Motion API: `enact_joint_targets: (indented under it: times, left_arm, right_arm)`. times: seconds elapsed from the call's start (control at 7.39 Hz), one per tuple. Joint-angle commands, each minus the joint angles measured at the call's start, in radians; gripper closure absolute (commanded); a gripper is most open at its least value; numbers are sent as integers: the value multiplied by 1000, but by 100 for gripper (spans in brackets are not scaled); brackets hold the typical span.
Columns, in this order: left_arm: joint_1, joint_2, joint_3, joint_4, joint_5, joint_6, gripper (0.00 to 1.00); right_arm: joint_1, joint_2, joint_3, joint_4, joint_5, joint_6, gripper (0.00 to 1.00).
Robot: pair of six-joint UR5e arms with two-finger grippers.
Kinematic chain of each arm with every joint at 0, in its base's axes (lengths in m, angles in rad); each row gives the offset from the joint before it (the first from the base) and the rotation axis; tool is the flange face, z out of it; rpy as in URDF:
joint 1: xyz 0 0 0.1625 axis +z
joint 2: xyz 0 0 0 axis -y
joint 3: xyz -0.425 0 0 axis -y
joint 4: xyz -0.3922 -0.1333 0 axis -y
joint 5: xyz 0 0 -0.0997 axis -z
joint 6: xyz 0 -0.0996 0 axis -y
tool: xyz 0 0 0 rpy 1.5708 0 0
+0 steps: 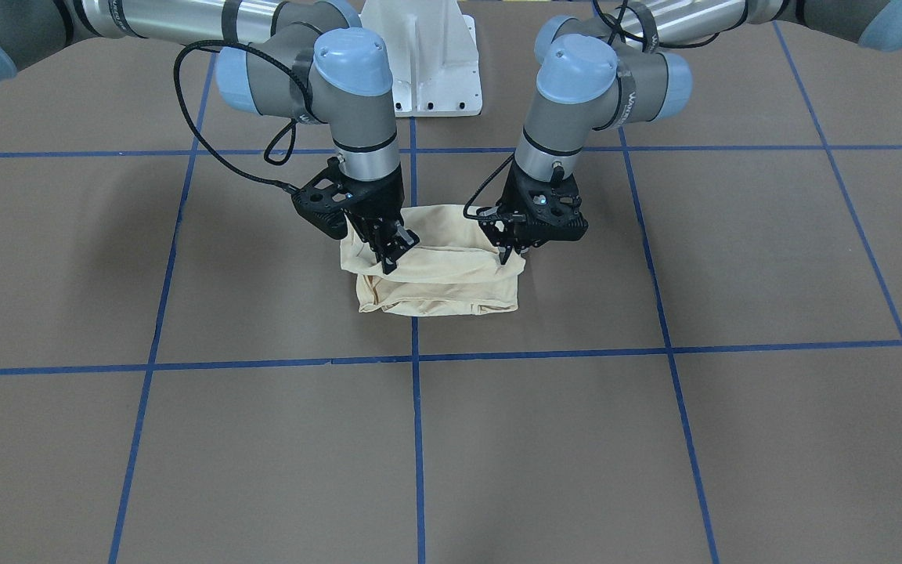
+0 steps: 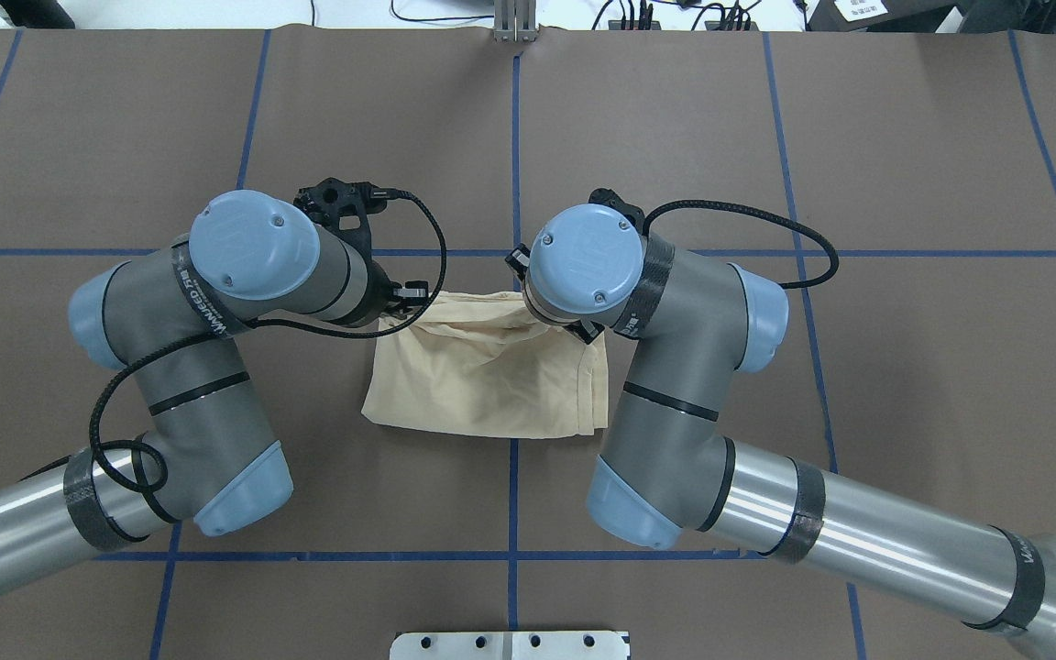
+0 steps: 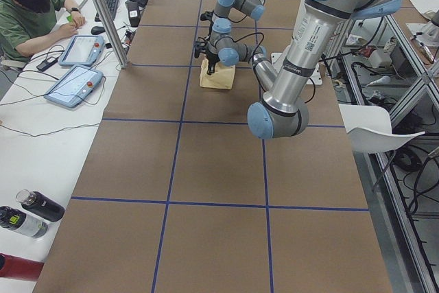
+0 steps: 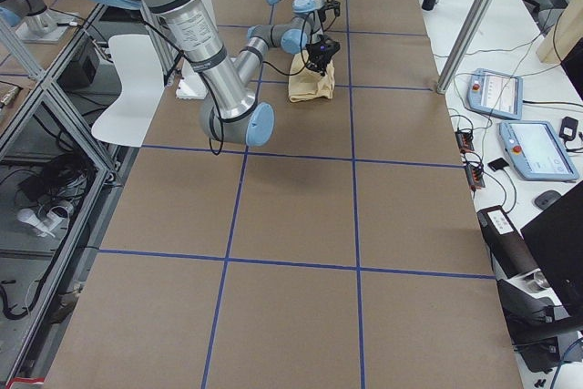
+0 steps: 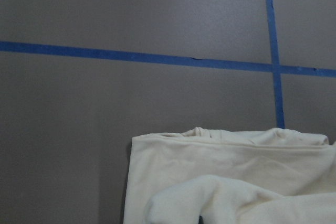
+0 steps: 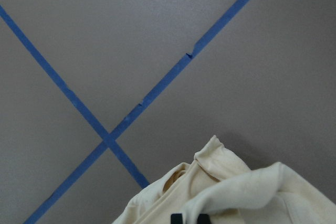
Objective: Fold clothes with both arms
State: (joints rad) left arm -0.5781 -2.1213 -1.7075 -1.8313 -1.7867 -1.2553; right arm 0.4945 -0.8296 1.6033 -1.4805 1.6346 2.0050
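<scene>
The pale cream-yellow shirt (image 1: 435, 286) lies folded into a small rectangle at the table's middle, with no print showing. It also shows in the overhead view (image 2: 482, 385). My left gripper (image 1: 509, 252) pinches a raised fold at the shirt's corner on the right of the front-facing view. My right gripper (image 1: 388, 257) pinches the same top layer near the opposite corner. Both hold the fabric slightly above the lower layers. In the overhead view the wrists partly hide the fingers. The left wrist view shows bunched fabric (image 5: 226, 177). The right wrist view shows fabric (image 6: 236, 192) draped over the fingertips.
Blue tape lines (image 1: 416, 439) divide the brown table into squares. The white pedestal base (image 1: 427, 63) stands behind the shirt. An operator (image 3: 27, 12) sits beside tablets (image 3: 72, 84) at the table's far side, and bottles (image 3: 27, 214) lie there too.
</scene>
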Motion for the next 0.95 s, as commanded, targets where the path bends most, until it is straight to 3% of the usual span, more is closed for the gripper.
enact_joint_targets:
  times: [0.0, 0.14, 0.41, 0.54, 0.81]
  left_arm:
    - [-40, -2, 16, -35, -12, 104, 0]
    - [-78, 1, 14, -36, -69, 199, 0]
    - [-182, 23, 14, -34, -216, 406, 0]
    - [-212, 32, 14, -32, -250, 468, 0]
    - [-268, 32, 19, -25, -308, 525, 0]
  right_arm:
    - [37, 4, -8, 6, 61, -90, 0]
    - [65, 30, -5, -1, 147, -95, 0]
    - [36, 64, -8, -12, 142, -101, 0]
    - [-9, 60, -6, -14, 90, -165, 0]
    - [-149, 70, -25, -78, -130, -407, 0]
